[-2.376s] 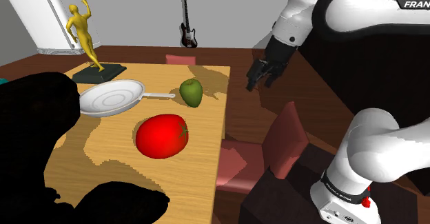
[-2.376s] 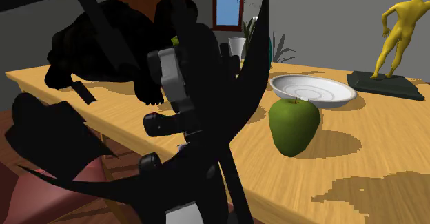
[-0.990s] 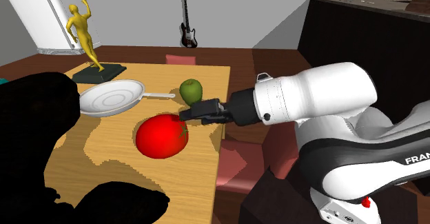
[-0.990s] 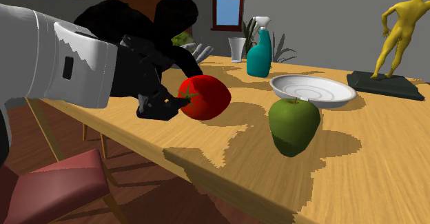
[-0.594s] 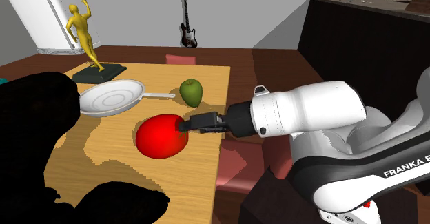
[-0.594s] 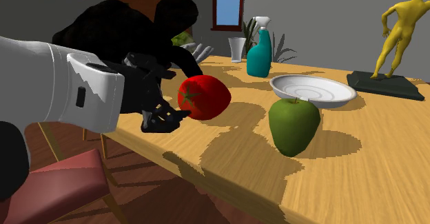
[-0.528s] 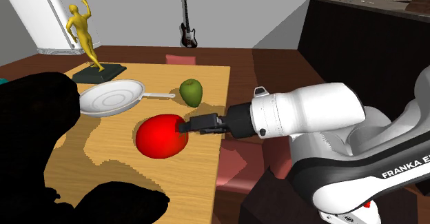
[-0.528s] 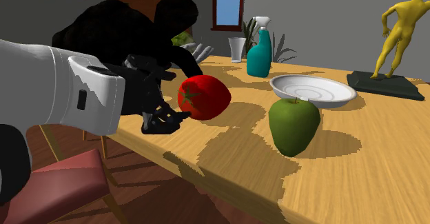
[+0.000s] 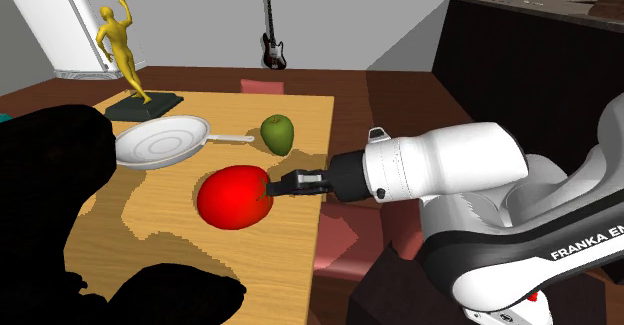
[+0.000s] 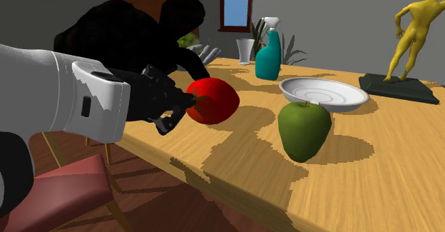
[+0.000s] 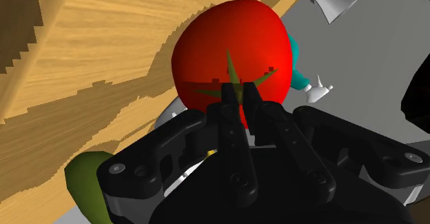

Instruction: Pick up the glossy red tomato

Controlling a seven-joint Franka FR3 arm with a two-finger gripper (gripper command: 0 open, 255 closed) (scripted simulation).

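Wrist view, claw (image 11: 241, 97) narrowed, in front of tomato (image 11: 224, 40)

The tomato (image 9: 232, 198) is smooth and glossy, the table (image 9: 272, 255) matt wood-grain.

tomato (image 9: 233, 198): one
apple (image 9: 277, 133): one
pan (image 9: 160, 141): one
statue (image 9: 120, 38): one
spray bottle (image 10: 268, 52): one
glass (image 10: 245, 51): one
guitar (image 9: 271, 38): one
fridge (image 9: 55, 23): one

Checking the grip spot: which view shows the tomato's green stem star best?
The wrist view: the green stem star of the glossy red tomato faces the camera, right at the black pincer. Other views show mainly its red skin.
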